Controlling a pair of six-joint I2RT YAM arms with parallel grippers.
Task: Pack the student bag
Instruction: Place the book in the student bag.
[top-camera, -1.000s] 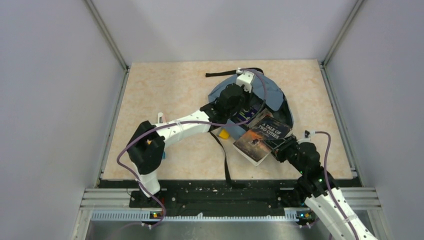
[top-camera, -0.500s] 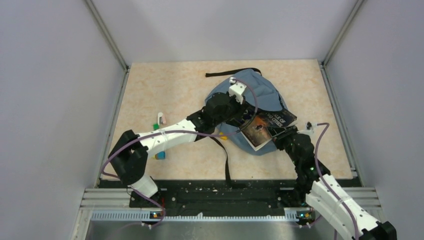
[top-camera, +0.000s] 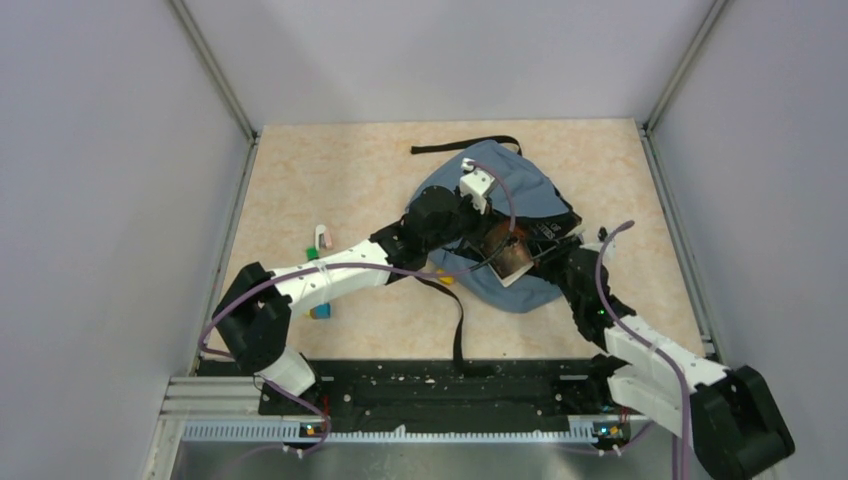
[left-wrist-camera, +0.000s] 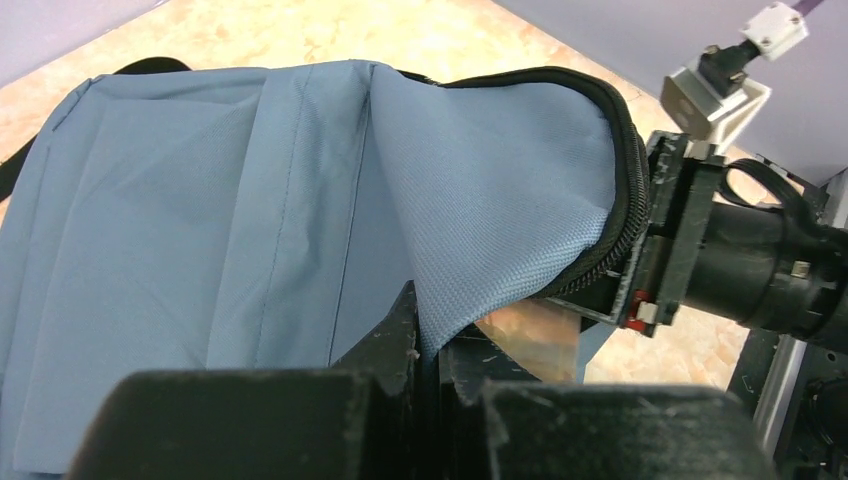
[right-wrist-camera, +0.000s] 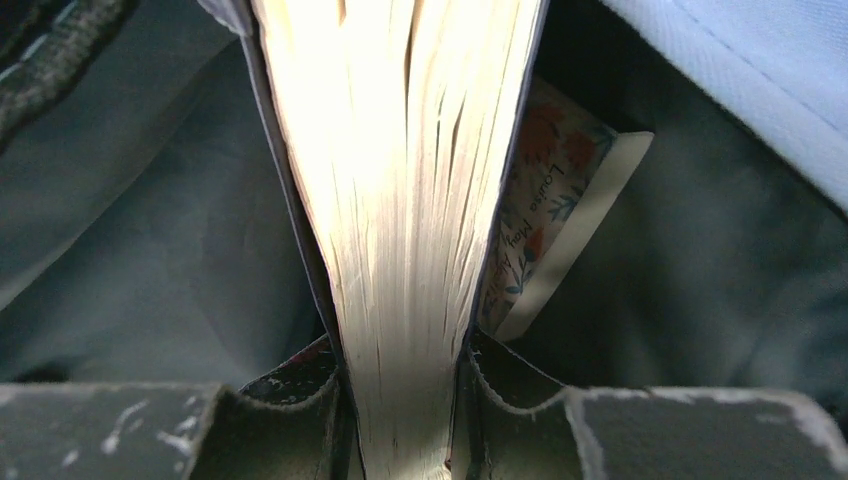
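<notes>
Right gripper (right-wrist-camera: 405, 385): jaws clamped across the covers of a thick paperback (right-wrist-camera: 400, 180), with the page edges facing the wrist camera and fanning a little beyond the fingers. The book's far end is inside the mouth of the student bag (top-camera: 540, 195), with dark lining on both sides of it. A floral-covered book (right-wrist-camera: 548, 215) already lies inside, just beside the paperback on its right. Whether the two touch cannot be told.

Left gripper (left-wrist-camera: 425, 350): pinched shut on a fold of the bag's upper flap, holding it up so the black zip edge (left-wrist-camera: 625, 160) arches over the opening.

Step in hand, as judged: sliding the paperback home. Best done by pushing along the book's own plane with the flap held high and the leading corner kept off the floral book and the zip. The book should be let go only once it sits deep in the lining.

Bag: soft dusty blue-grey fabric, slumped and creased, with a dark interior. It lies toward the far middle of the table (top-camera: 330, 180), between the two arms. A long black strap (top-camera: 458, 320) trails toward the near edge.
</notes>
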